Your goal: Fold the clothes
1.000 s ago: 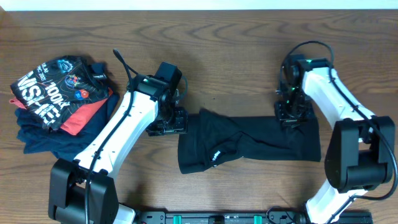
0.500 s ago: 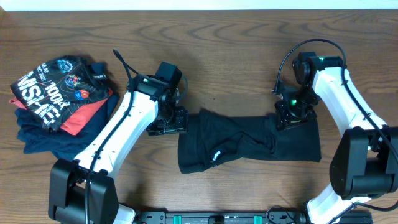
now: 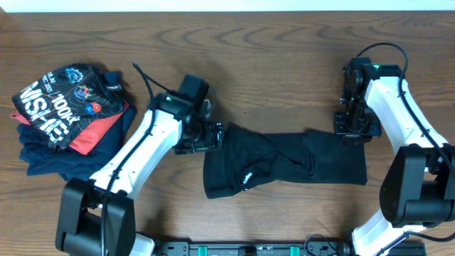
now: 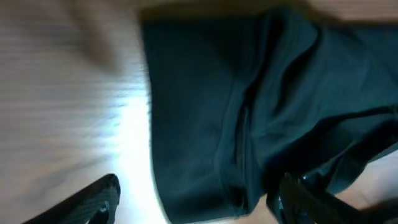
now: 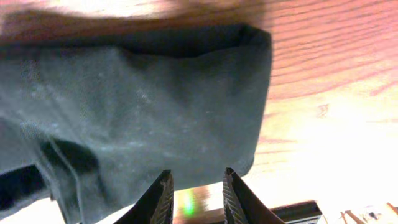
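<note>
The clothes, a black polo shirt, lie folded into a long strip across the middle of the table, with a tiny white logo near the left end. My left gripper stands open at the strip's far left corner. In the left wrist view the left gripper has its fingers wide apart, with the shirt's edge between and ahead of them. My right gripper hovers over the far right corner. In the right wrist view the right gripper is narrowly open, bare wood showing between its fingers and the shirt's hem just ahead.
A pile of other garments sits at the far left: a black printed tee on red and navy pieces. The wooden table runs behind the shirt. Both arm bases stand at the near edge.
My right gripper has slid right along the shirt's far edge to its corner. My left gripper has moved right onto the shirt's left corner and opened wider.
</note>
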`<state>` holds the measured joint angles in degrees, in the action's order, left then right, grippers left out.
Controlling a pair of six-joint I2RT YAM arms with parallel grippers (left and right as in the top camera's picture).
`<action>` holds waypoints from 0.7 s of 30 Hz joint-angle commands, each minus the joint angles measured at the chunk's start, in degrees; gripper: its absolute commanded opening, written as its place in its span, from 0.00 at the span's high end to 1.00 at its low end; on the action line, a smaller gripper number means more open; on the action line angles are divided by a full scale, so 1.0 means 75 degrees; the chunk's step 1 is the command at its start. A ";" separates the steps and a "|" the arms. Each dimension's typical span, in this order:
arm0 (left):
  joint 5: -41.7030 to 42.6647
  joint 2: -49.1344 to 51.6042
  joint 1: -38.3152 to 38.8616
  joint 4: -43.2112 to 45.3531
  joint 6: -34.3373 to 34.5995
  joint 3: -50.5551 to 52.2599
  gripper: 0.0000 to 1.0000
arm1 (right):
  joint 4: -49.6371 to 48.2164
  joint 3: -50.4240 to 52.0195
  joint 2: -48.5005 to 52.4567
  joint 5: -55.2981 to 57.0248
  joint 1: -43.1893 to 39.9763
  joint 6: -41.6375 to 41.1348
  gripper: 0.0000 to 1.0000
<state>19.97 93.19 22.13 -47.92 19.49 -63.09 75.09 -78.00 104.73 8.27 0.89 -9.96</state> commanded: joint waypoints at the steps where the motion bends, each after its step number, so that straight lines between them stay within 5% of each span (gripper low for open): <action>1: 0.0813 -0.0020 0.0172 0.0629 -0.0041 0.0635 0.16 | -0.0020 -0.0125 -0.0134 0.0239 -0.0085 -0.0291 0.74; 13: 0.0860 0.1058 0.1137 0.2573 0.0417 0.1617 0.16 | -0.0012 -0.0125 -0.0134 0.0233 -0.0090 -0.0291 0.74; 18: 0.0857 0.1172 0.1157 0.2751 0.0504 0.1600 0.72 | 0.0047 -0.0125 -0.0134 0.0239 -0.0090 -0.0259 0.74; 21: 0.0822 0.1064 0.0991 0.2594 0.0466 0.1568 0.93 | 0.0047 -0.0125 -0.0134 0.0239 -0.0090 -0.0233 0.74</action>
<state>26.26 100.42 30.20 -27.24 22.92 -52.14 75.40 -78.04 104.73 9.06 0.60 -11.14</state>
